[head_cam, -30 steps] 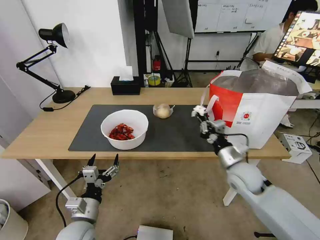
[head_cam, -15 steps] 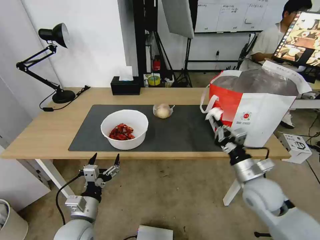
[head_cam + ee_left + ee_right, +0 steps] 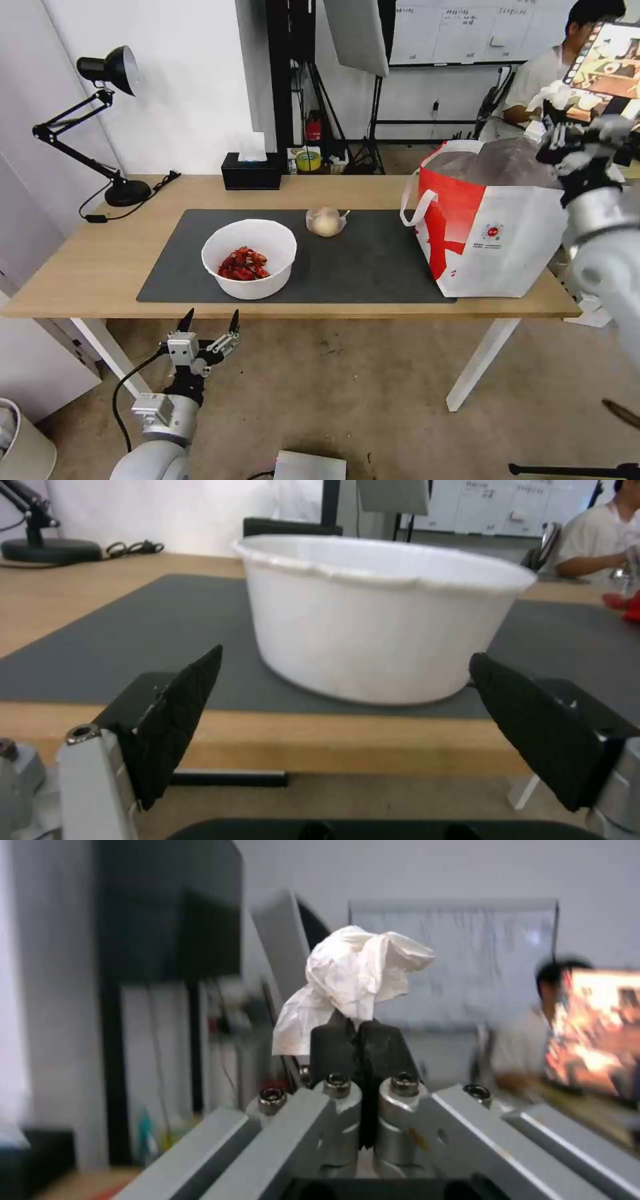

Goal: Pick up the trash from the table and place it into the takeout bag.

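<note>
1. Tissue (image 3: 357, 977), small, white and crumpled, is being held at the tips of the right end effector (image 3: 557, 110), its bulk sticking out beyond the fingertips along the line of the fingers; in the head view it (image 3: 551, 93) is being carried high, above the far right side of the takeout bag (image 3: 497, 230).
2. In the right wrist view the right end effector (image 3: 360, 1032) is being seen with its black pads (image 3: 331, 1042) pressed together on the lower fold of the tissue.
3. The right arm is being held raised at the right edge of the head view, its wrist pointing upward; its lower part is being cut off by that edge.
4. The left end effector (image 3: 208, 321) is being held low in front of the worktop (image 3: 100, 267), below its near edge, with its fingers spread wide and nothing between them; in the left wrist view the pads (image 3: 180, 720) are being seen on either side of the white bowl (image 3: 380, 620), well short of it.
5. The bowl (image 3: 249, 258), with red shells (image 3: 243, 263) inside, is being shown upright on the dark mat (image 3: 347, 267), and the clear bag with a beige lump (image 3: 326, 221) is lying behind it on the mat.
6. The takeout bag is standing open at the worktop's right end; its inside is being hidden by the foil lining.
</note>
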Available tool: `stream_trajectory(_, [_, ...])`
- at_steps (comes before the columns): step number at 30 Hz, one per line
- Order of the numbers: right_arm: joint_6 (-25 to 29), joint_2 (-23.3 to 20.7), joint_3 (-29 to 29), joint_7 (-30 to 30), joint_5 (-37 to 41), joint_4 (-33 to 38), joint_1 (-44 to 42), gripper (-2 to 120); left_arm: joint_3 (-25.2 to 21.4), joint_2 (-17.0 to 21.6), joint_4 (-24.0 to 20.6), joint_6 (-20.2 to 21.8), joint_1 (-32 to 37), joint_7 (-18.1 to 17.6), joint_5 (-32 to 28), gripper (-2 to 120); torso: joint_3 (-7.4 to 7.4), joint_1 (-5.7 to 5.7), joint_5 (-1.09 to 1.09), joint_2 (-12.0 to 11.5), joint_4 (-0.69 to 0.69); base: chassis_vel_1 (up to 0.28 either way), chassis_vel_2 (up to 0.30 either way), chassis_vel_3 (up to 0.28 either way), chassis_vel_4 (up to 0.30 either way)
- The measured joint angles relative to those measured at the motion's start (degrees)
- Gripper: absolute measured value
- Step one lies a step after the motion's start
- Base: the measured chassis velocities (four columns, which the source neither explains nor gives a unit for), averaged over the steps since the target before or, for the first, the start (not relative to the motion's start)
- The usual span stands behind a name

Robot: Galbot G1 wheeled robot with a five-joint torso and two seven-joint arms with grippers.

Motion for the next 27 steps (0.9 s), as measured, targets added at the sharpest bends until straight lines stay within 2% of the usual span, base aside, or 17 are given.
stream_trajectory(1, [0.00,0.00,0.00,0.00,0.00,0.00,0.00,0,0.00,0.00,0.00,0.00,0.00,0.00,0.00,100,0.00,0.00,0.00,0.00,0.00,0.000,0.000,0.000,0.000])
stream_trajectory(4, [-9.92,-1.35,-5.31,4.11,4.71,-2.12,6.96,0,0.26,0.00,-1.33,-0.02,0.16,0.01,0.01,100,0.00,0.00,0.00,0.00,0.01,0.000,0.000,0.000,0.000])
stream_trajectory(5, [-9.92,-1.35,-5.31,4.11,4.71,-2.12,6.96,0,0.26,0.00,-1.33,-0.02,0.16,0.01,0.01,100,0.00,0.00,0.00,0.00,0.01,0.000,0.000,0.000,0.000])
stream_trajectory(7, [-17.96,-1.29,-7.65,7.93,8.20,-2.95,10.35,0,0.56,0.01,-2.11,-0.02,0.37,0.02,0.00,100,0.00,0.00,0.01,0.00,0.00,0.000,0.000,0.000,0.000])
stream_trajectory(9, [-20.08,-1.02,-8.07,9.53,9.83,-2.97,11.04,0,0.69,-0.01,-2.29,-0.02,0.42,0.02,0.01,100,0.00,0.00,0.01,0.00,0.00,0.000,0.000,0.000,0.000])
stream_trajectory(10, [-22.01,-0.62,-8.31,11.13,11.68,-2.91,11.54,2,0.80,-0.11,-2.52,-0.02,0.46,0.04,0.00,100,0.00,0.00,0.00,0.00,0.00,0.000,0.000,0.000,0.000])
stream_trajectory(11, [-23.69,-0.26,-8.38,12.68,13.80,-2.67,11.69,9,0.87,-0.17,-2.64,-0.02,0.47,0.04,-0.02,100,0.00,0.00,0.01,0.00,0.00,0.000,0.000,0.000,0.000])
stream_trajectory(14, [-24.72,0.02,-8.38,13.65,14.95,-2.46,11.66,10,0.92,-0.18,-2.72,-0.02,0.48,0.04,-0.04,100,0.00,0.00,0.01,0.00,0.00,0.000,0.000,0.000,0.000])
stream_trajectory(16, [-25.60,0.37,-7.85,14.64,15.55,-2.00,10.70,27,0.93,0.01,-2.94,0.00,0.64,0.04,-0.17,100,0.00,0.00,0.01,0.00,0.00,0.000,0.000,0.000,0.000])
stream_trajectory(17, [-25.60,0.37,-7.85,14.64,15.55,-2.00,10.70,27,0.93,0.01,-2.94,0.00,0.64,0.04,-0.17,100,0.00,0.00,0.01,0.00,0.00,0.000,0.000,0.000,0.000])
stream_trajectory(19, [-25.58,0.54,-6.56,14.86,15.40,-1.19,8.83,38,0.95,0.14,-3.01,0.05,0.71,0.04,-0.27,100,0.00,0.00,0.01,0.00,0.00,0.000,0.000,0.000,0.000])
stream_trajectory(20, [-25.58,0.54,-6.56,14.86,15.40,-1.19,8.83,38,0.95,0.14,-3.01,0.05,0.71,0.04,-0.27,100,0.00,0.00,0.01,0.00,0.00,0.000,0.000,0.000,0.000])
stream_trajectory(22, [-25.21,0.46,-5.91,14.83,15.23,-0.65,7.69,47,1.05,0.10,-2.88,0.05,0.56,0.04,-0.28,100,-0.01,0.00,0.01,0.00,0.00,0.000,0.000,0.000,0.000])
stream_trajectory(23, [-25.21,0.46,-5.91,14.83,15.23,-0.65,7.69,47,1.05,0.10,-2.88,0.05,0.56,0.04,-0.28,100,-0.01,0.00,0.01,0.00,0.00,0.000,0.000,0.000,0.000])
stream_trajectory(25, [-24.69,0.21,-5.48,14.63,15.08,-0.29,7.03,55,1.22,-0.05,-2.55,0.08,0.39,0.04,-0.28,100,-0.01,0.00,0.01,0.00,0.00,0.000,0.000,0.000,0.000])
stream_trajectory(26, [-23.78,-0.04,-5.13,14.25,14.87,-0.17,6.57,64,1.44,-0.21,-2.34,0.09,0.27,0.04,-0.21,100,-0.01,0.00,0.00,0.00,-0.01,0.000,0.000,0.000,0.000])
stream_trajectory(27, [-23.78,-0.04,-5.13,14.25,14.87,-0.17,6.57,64,1.44,-0.21,-2.34,0.09,0.27,0.04,-0.21,100,-0.01,0.00,0.00,0.00,-0.01,0.000,0.000,0.000,0.000])
